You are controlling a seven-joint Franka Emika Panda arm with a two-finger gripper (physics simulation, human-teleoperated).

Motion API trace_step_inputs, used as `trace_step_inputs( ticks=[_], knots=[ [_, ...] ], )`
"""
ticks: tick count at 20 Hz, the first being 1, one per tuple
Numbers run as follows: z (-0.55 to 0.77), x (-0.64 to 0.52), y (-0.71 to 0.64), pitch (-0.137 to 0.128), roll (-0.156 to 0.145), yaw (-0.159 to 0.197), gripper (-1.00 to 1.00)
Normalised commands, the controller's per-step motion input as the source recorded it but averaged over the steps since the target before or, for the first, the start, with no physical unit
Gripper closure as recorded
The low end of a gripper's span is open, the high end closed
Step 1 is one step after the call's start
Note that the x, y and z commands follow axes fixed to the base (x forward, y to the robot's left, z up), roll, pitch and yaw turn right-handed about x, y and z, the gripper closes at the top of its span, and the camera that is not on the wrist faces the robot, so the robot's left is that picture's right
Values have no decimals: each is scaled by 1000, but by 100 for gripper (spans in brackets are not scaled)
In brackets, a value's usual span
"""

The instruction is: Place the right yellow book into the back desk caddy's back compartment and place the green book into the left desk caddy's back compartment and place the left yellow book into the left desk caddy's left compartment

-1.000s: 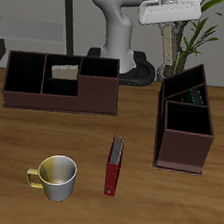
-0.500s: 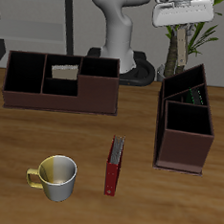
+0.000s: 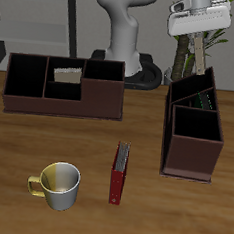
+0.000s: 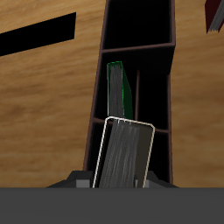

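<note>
My gripper (image 3: 200,34) hangs high above the far end of the left desk caddy (image 3: 192,156) and is shut on the left yellow book (image 3: 198,52), a pale book that points down from the fingers. In the wrist view this book (image 4: 127,153) fills the space between my gripper (image 4: 118,179) fingers, with the left desk caddy (image 4: 171,35) below. The green book (image 3: 201,98) (image 4: 118,87) stands in that caddy's narrow back compartment. The right yellow book (image 3: 66,74) lies in the farther small middle section of the back desk caddy (image 3: 62,102).
A red book (image 3: 119,172) stands upright near the table's middle, and its corner (image 4: 214,13) shows in the wrist view. A yellow-and-white mug (image 3: 58,184) stands near the front edge. A potted plant (image 3: 195,46) rises behind the left caddy.
My gripper has carried the pale book sideways and slightly down, from beside the robot's column to above the far end of the left desk caddy. Nothing else moved.
</note>
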Motion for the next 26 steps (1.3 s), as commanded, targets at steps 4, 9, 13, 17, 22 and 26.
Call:
trace_step_inputs(
  ticks=[4,9,13,17,22,26],
  knots=[
    [-173,57,115,37,13,1,100],
    [-169,73,3,30,6,4,100],
    [-261,104,-71,39,-5,11,100],
    [-310,43,1,57,20,3,100],
    [-269,4,-37,38,20,18,100],
    [-362,45,-58,93,33,-3,100]
  ],
)
